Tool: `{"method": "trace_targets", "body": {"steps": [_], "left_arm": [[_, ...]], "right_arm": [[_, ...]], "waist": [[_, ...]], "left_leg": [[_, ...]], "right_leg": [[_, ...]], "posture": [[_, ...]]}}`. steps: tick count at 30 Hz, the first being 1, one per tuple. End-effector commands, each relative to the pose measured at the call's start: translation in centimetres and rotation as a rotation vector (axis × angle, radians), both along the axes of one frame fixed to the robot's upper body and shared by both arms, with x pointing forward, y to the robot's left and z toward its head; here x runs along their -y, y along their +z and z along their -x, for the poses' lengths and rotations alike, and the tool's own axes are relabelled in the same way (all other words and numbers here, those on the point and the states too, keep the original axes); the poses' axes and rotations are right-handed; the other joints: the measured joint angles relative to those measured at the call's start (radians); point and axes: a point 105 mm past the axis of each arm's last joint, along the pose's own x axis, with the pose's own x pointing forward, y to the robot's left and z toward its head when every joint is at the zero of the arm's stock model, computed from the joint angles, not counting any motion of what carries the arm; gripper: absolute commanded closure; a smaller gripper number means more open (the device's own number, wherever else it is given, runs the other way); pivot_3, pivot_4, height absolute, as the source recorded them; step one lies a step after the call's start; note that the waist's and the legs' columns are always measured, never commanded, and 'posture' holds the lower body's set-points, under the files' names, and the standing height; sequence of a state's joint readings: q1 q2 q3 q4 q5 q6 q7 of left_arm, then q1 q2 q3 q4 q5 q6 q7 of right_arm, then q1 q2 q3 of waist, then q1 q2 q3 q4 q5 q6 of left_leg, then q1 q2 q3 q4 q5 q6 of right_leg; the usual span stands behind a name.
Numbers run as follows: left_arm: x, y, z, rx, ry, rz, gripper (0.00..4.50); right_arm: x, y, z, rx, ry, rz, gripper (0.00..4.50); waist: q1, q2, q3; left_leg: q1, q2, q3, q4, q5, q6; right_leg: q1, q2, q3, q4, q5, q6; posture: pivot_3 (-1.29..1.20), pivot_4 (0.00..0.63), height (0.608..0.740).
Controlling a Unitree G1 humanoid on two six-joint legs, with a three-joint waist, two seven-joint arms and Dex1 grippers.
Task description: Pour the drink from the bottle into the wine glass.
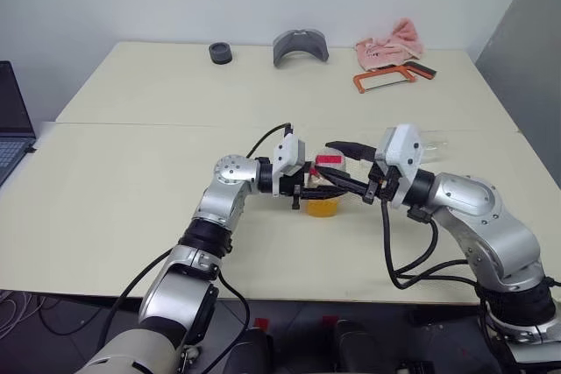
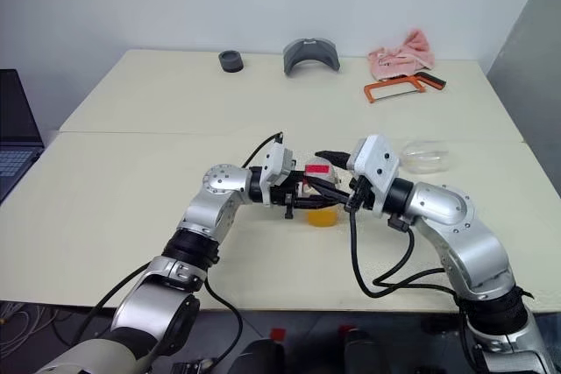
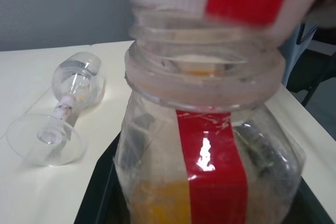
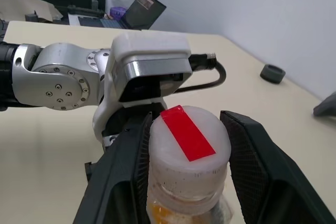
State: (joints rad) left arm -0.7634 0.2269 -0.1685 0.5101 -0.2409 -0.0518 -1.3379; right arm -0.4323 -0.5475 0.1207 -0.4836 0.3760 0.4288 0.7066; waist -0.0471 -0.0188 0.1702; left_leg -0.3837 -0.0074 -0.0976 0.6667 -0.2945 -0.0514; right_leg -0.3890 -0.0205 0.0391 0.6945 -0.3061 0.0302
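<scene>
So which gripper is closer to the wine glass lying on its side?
The right gripper is nearer. It sits at the bottle's cap, its arm just in front of the wine glass. The left gripper grips the bottle from the far side.

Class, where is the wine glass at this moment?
The wine glass lies on its side on the table, on the robot's right, just beyond the right claw and the bottle.

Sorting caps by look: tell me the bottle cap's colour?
White with a red strip across the cap; clearest in the right wrist view.
</scene>
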Motion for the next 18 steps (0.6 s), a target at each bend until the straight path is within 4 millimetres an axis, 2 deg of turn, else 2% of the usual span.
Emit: {"method": "trace_targets", "body": {"steps": [1,6,13,16,18], "left_arm": [[0.3,1.3,0.4,0.049,-0.017,0.035,2.82],[0.3,1.3,0.5,0.048,-0.018,0.035,2.82],[-0.1,1.2,0.4,0.049,0.001,0.036,2.82],[-0.5,1.2,0.1,0.05,0.032,0.042,2.82],[-0.6,1.2,0.0,0.053,0.039,0.043,2.82]], "right_arm": [[0.2,1.7,0.4,0.046,0.027,-0.064,2.75],[0.8,2.0,0.8,-0.119,0.062,-0.218,2.76],[4.5,2.9,1.0,-0.071,-0.098,-0.208,2.76],[8.2,1.3,1.0,-0.102,-0.271,-0.138,2.76],[10.6,-1.2,1.2,-0.165,-0.373,-0.071,2.76]], "waist": [[0.0,0.0,0.0],[0.001,0.0,0.0],[0.006,0.0,0.0],[0.015,0.0,0.0],[0.018,0.0,0.0]], "left_leg": [[0.0,0.0,0.0,0.0,0.0,0.0],[0.0,0.001,0.0,0.0,0.001,-0.001],[0.0,0.001,0.0,0.0,0.0,0.0],[0.0,0.001,-0.001,0.0,0.0,0.0],[-0.001,0.0,0.0,0.0,0.0,0.0]], "right_leg": [[0.0,0.0,0.0,0.0,0.0,0.0],[0.0,0.0,0.0,0.0,0.0,0.0],[0.0,-0.001,0.0,0.0,0.0,0.0],[0.0,-0.001,0.0,0.0,0.0,0.0],[0.001,-0.001,0.0,-0.001,0.0,0.0]], "posture": [[0.0,0.15,0.74],[0.0,0.15,0.74],[0.0,0.15,0.74],[0.0,0.15,0.74],[0.0,0.15,0.74]]}}
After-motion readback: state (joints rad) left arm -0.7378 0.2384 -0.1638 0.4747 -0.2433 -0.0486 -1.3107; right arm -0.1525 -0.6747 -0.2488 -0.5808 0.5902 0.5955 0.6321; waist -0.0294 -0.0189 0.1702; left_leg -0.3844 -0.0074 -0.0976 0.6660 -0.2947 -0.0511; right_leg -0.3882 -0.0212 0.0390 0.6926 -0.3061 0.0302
